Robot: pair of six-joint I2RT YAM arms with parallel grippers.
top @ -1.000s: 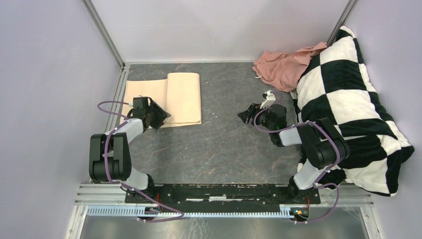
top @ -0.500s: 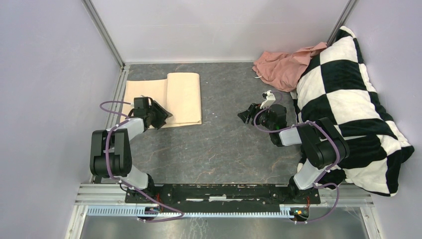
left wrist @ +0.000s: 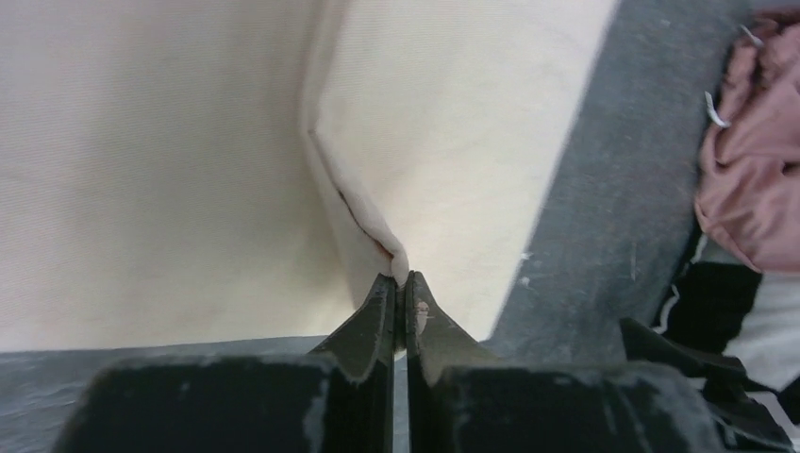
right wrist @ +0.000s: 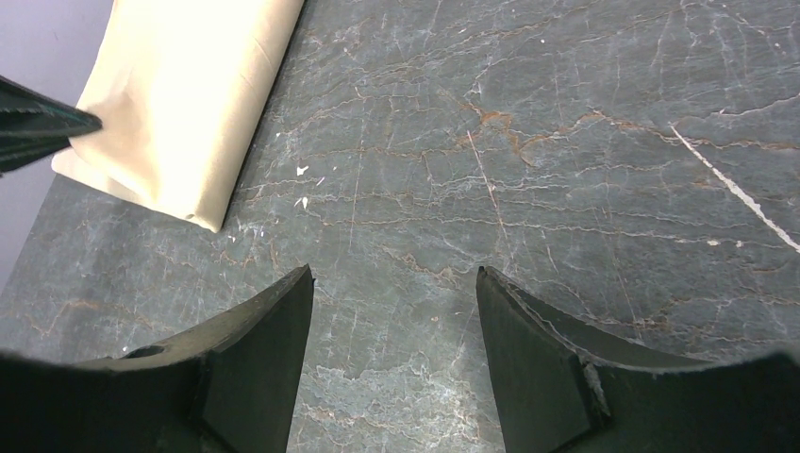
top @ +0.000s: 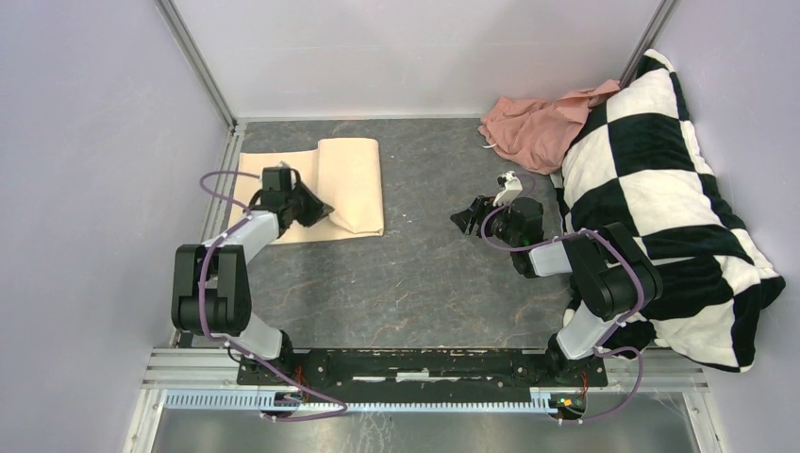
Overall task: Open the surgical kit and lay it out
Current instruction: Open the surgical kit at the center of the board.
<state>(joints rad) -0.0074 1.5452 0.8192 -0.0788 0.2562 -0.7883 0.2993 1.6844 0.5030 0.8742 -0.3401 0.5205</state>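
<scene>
The surgical kit (top: 351, 175) is a beige cloth wrap lying folded at the far left of the table; only cloth shows. My left gripper (top: 321, 211) sits at its near edge, shut on a pinched ridge of the fabric where the raised fold meets the flat flap. In the left wrist view the jaws (left wrist: 401, 283) stand closed, with a small bulge of the cloth wrap (left wrist: 453, 123) between the tips. My right gripper (top: 465, 219) hovers open over bare table near the middle, holding nothing (right wrist: 394, 272). The kit (right wrist: 189, 94) lies to its upper left.
A crumpled pink cloth (top: 533, 118) lies at the back right. A black-and-white checkered blanket (top: 660, 198) fills the right side beside the right arm. A metal rail (top: 222, 179) borders the kit's left edge, with walls close behind and to the left.
My left gripper has slid farther onto the wrap and closed on a fold, puckering the cloth at its near edge. The right arm has not moved.
</scene>
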